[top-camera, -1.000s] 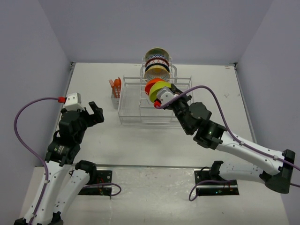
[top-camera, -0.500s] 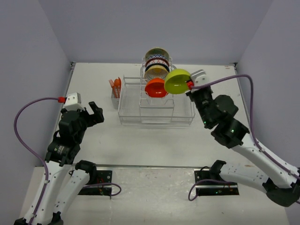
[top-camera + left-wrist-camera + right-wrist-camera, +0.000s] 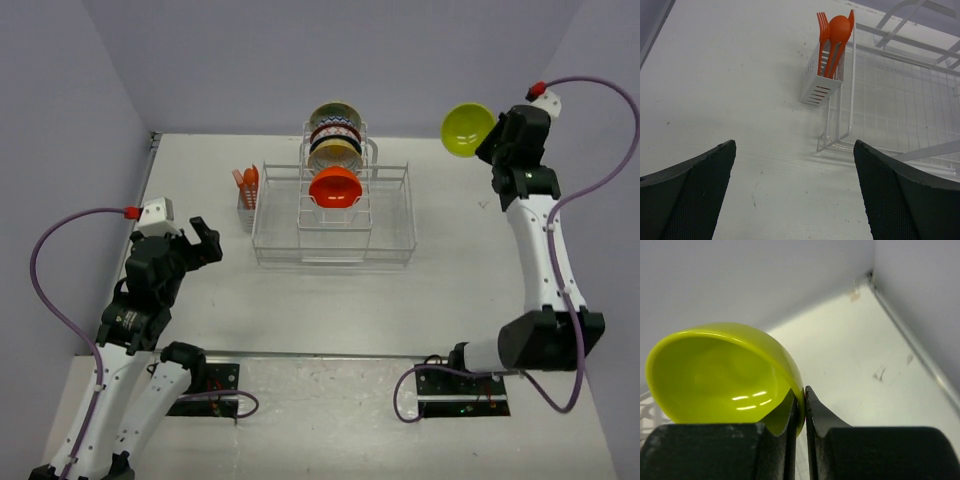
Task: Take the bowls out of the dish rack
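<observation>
Pale surface, lilac walls. Right gripper clamped on the lime-green bowl, aloft at two o'clock from the dish rack; next I set it down. Left gripper apart.

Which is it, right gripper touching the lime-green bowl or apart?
Touching: the right wrist view shows the right gripper pinching the lime-green bowl at its rim.

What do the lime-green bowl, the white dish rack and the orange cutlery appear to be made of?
The round lime-green bowl looks like glossy plastic, given its thin rim and sharp highlights, though glazed ceramic is possible. The rectangular white wire dish rack seems to be coated metal: thin smooth rods in a grid. The orange cutlery looks like moulded plastic, uniformly coloured.
</observation>
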### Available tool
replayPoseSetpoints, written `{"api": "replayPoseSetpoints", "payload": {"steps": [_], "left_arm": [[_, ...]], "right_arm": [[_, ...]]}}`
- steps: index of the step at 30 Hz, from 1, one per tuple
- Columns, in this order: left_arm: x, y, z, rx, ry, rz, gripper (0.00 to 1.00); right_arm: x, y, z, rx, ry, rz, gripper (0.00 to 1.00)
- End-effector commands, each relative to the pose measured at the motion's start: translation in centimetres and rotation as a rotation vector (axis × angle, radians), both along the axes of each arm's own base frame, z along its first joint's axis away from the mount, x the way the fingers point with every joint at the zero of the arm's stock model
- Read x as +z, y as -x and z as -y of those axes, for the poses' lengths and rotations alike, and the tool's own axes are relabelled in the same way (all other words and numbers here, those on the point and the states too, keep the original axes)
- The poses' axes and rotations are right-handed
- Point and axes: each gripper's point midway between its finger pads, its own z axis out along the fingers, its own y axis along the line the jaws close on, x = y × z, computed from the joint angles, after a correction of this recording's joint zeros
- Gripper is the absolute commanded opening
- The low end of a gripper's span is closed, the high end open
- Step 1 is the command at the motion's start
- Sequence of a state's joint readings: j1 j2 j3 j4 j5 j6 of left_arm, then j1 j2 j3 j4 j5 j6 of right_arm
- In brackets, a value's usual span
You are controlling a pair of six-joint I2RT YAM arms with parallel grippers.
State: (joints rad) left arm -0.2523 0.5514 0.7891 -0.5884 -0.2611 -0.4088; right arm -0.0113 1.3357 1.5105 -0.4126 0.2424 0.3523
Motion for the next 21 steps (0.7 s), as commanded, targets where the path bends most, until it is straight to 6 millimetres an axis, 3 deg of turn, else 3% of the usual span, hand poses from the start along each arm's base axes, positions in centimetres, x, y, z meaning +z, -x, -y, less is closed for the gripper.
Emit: {"api": "replayPoseSetpoints", "payload": {"steps": [1, 8, 10, 11, 12, 14, 15, 16, 21], "left_arm": [[0.7, -0.4, 0.5, -0.020, 0.005, 0.038, 1.00], [0.6, -0.4, 0.6, -0.021, 0.005, 0.033, 1.00], [0.6, -0.4, 0.6, -0.024, 0.005, 0.030, 1.00], [0.6, -0.5, 0.7, -0.027, 0.006, 0.031, 1.00], [0.6, -0.5, 0.7, -0.025, 0.005, 0.030, 1.00], [0.5, -0.5, 0.7, -0.025, 0.004, 0.027, 1.00], [0.6, -0.5, 0.6, -0.024, 0.004, 0.029, 1.00], [0.4, -0.5, 0.6, -0.023, 0.002, 0.023, 1.00], [0.4, -0.6, 0.6, -0.021, 0.001, 0.020, 1.00]], "right_arm": [[-5.4, -1.1, -0.8, -0.043, -0.311, -0.108, 0.00], [-13.8, -2.7, 3.4, -0.279, -0.470, -0.168, 0.00], [-15.0, -3.7, 4.2, -0.277, -0.494, -0.197, 0.00], [-15.7, -4.2, 4.5, -0.274, -0.495, -0.215, 0.00], [-17.7, -4.9, 4.7, -0.278, -0.493, -0.261, 0.00], [-18.7, -5.9, 5.1, -0.274, -0.487, -0.297, 0.00], [-20.9, -6.4, 5.1, -0.268, -0.498, -0.347, 0.00], [-21.2, -7.1, 5.4, -0.257, -0.512, -0.353, 0.00], [-26.0, -8.0, 5.3, -0.218, -0.573, -0.463, 0.00]]}}
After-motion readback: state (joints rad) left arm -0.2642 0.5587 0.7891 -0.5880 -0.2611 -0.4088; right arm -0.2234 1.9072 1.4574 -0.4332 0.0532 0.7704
